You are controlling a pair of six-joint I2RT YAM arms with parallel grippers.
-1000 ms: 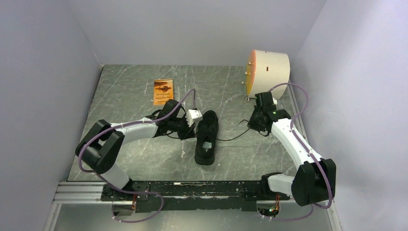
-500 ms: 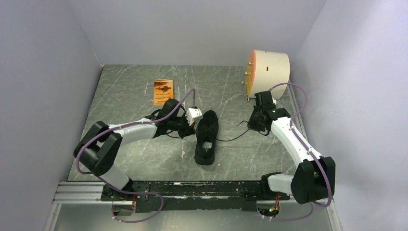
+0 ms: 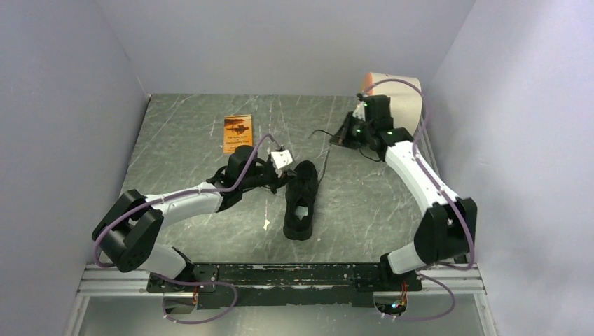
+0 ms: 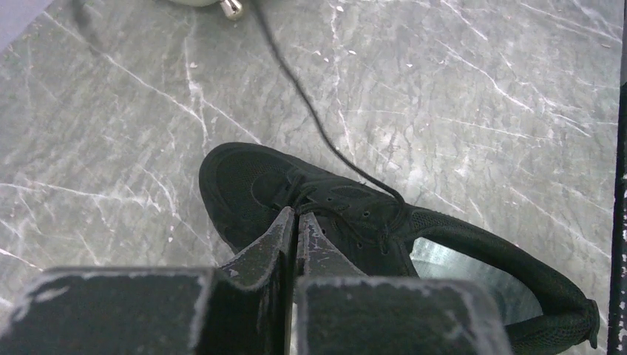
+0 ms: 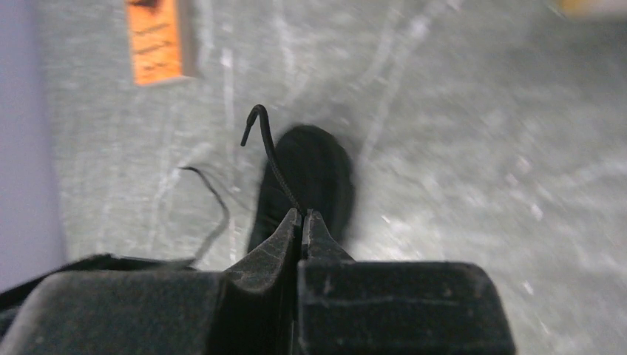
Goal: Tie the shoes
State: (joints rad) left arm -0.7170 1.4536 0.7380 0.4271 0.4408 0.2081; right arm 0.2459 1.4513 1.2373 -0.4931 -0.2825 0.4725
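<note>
The black shoe (image 3: 301,201) lies mid-table with its toe toward the back wall. My left gripper (image 4: 298,214) is shut at the laces over the shoe's (image 4: 347,214) tongue, and a black lace strand appears pinched at its tips. In the top view that left gripper (image 3: 291,176) is raised above the shoe's left front. My right gripper (image 5: 302,213) is shut on a lace end (image 5: 268,144) that curls up out of its tips. This right gripper (image 3: 341,138) is raised at the back right, and the lace (image 3: 323,161) runs from it down to the shoe.
An orange card (image 3: 237,133) lies at the back left of the shoe. A cream drum with an orange face (image 3: 392,94) stands at the back right, just behind my right wrist. A small pale scrap (image 3: 266,224) lies to the left of the shoe's heel.
My left gripper shut at the laces and rose. My right arm swung from beside the shoe to the back, drawing the lace out with it.
</note>
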